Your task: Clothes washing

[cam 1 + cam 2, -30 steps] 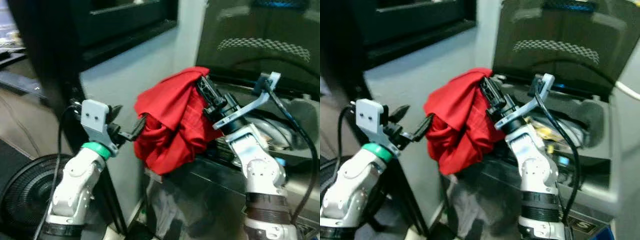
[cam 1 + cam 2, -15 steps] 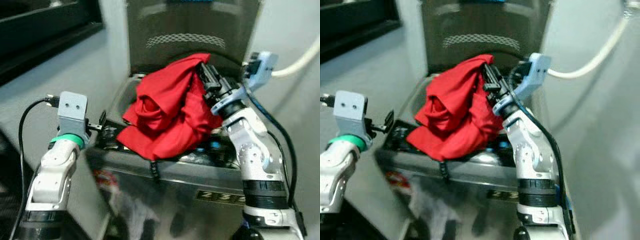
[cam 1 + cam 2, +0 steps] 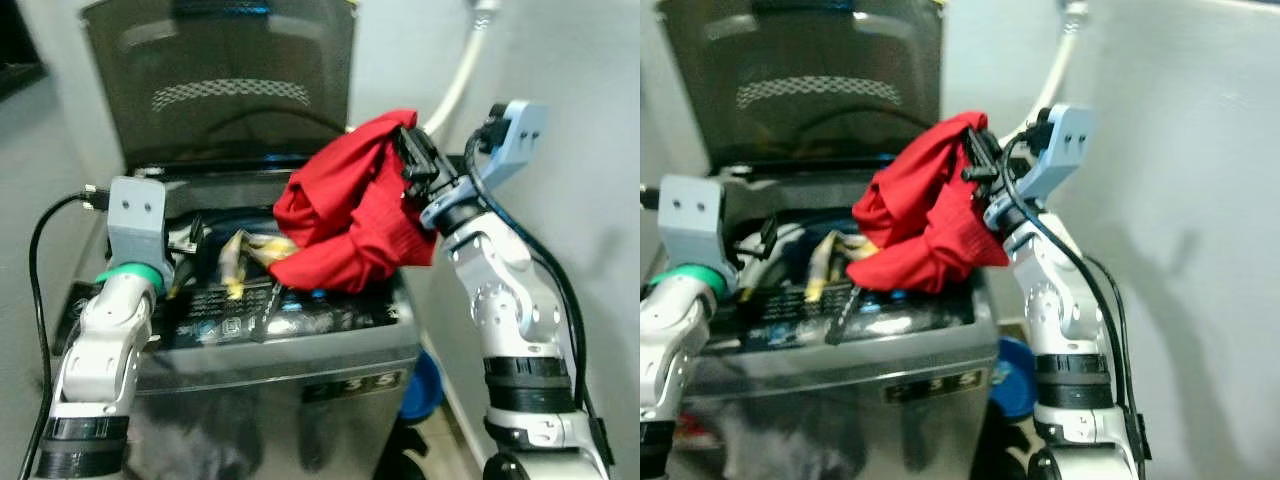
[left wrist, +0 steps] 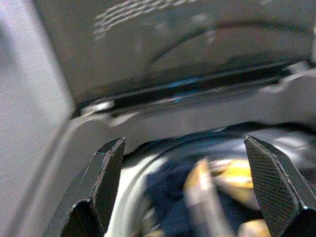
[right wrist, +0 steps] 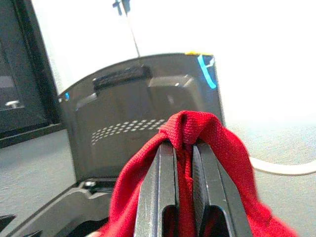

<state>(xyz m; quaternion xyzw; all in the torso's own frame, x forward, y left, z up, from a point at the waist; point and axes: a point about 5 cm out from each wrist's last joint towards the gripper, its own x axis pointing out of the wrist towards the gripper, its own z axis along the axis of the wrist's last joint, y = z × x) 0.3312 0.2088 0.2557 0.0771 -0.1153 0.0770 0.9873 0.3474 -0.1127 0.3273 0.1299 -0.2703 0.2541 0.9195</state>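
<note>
Change since earlier: camera view has swung; washing machine point(image 3: 300, 330) is now sitting squarely ahead.
Right gripper point(image 5: 182, 148): fingers are clamping a fold of the red garment point(image 3: 350, 220), holding it over the machine's right rim.
Left gripper point(image 4: 182, 192): fingers are spread apart, hovering above the drum.
Drum: dark and yellow laundry point(image 3: 235, 258) is lying inside.
Lid point(image 3: 220, 85): standing raised behind.

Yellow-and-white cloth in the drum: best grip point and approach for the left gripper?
Judging by pose: take the raised strip of the yellow-and-white cloth where it drapes over the drum's front rim, coming from above. The left gripper is open beside it; the red garment, clamped in the right gripper, covers the drum's right side.
</note>
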